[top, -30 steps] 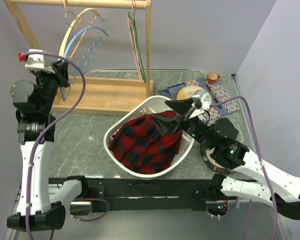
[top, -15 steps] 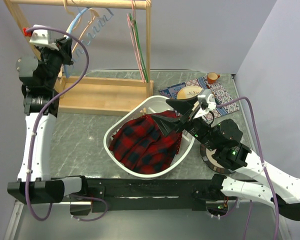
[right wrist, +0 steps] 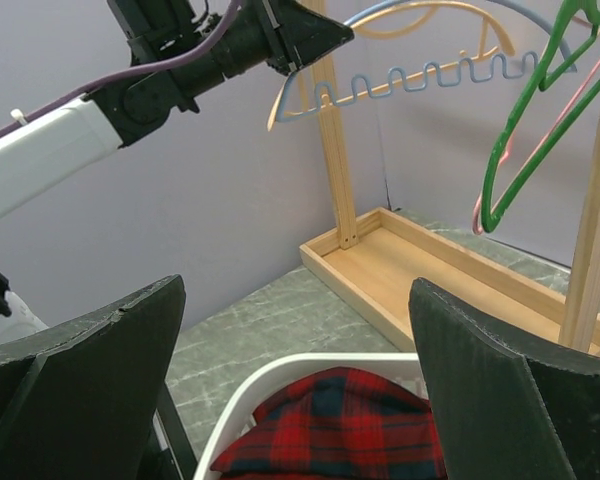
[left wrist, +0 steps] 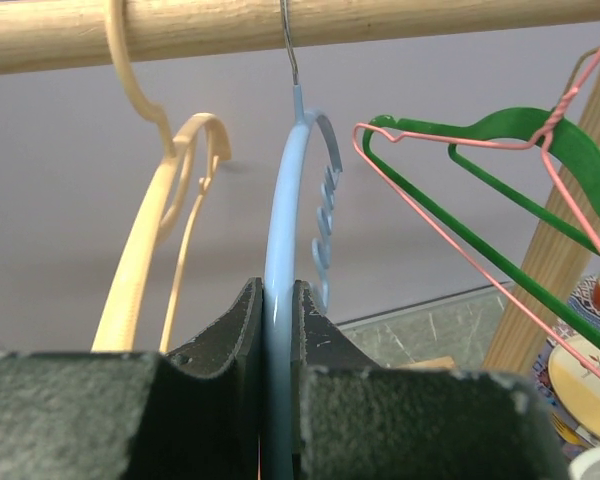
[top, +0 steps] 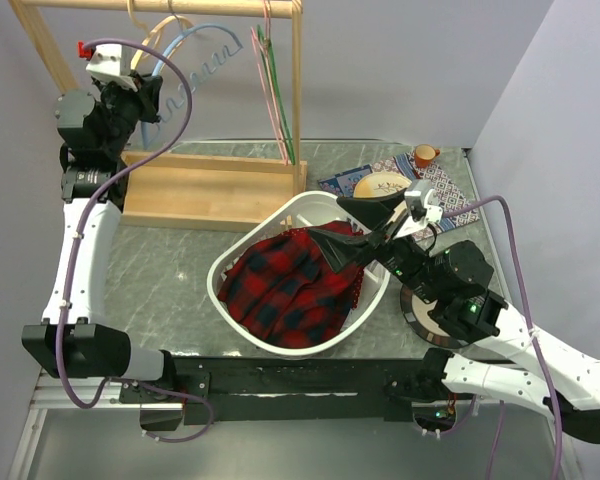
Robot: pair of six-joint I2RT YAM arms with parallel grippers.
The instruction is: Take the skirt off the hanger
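Left gripper (left wrist: 278, 300): jaws pinched on the arm of the blue hanger (left wrist: 280, 250), the plastic filling the narrow gap between the pads. Hanger held high at the far left, bare, no garment on it; its wavy lower bar shows to the right of the grip, and its wire neck runs up across the wooden rail (left wrist: 380, 20) of the rack. Tan hanger (left wrist: 140, 250) hooked on the rail just left of the blue one. Green hanger (left wrist: 540, 130) and pink wire hanger (left wrist: 450, 240) hang together further right, near the rack's right post. Rack's base tray (top: 210, 190) sits on the far left part of the table (top: 170, 280). Right gripper (top: 345, 225): jaws wide apart, holding nothing, hovering over the far right rim of the white laundry basket (top: 225, 265) and pointed left toward the rack. Skirt (top: 290, 285), red and dark plaid, lies crumpled inside the basket at the middle of the table, well apart from the blue hanger and from both grippers; wrist view shows its far edge (right wrist: 330, 420) below the open fingers. Beyond the basket at far right: patterned mat (top: 445, 190) with a plate (top: 380, 185) on it and a small orange cup (top: 425, 154) at its far edge.
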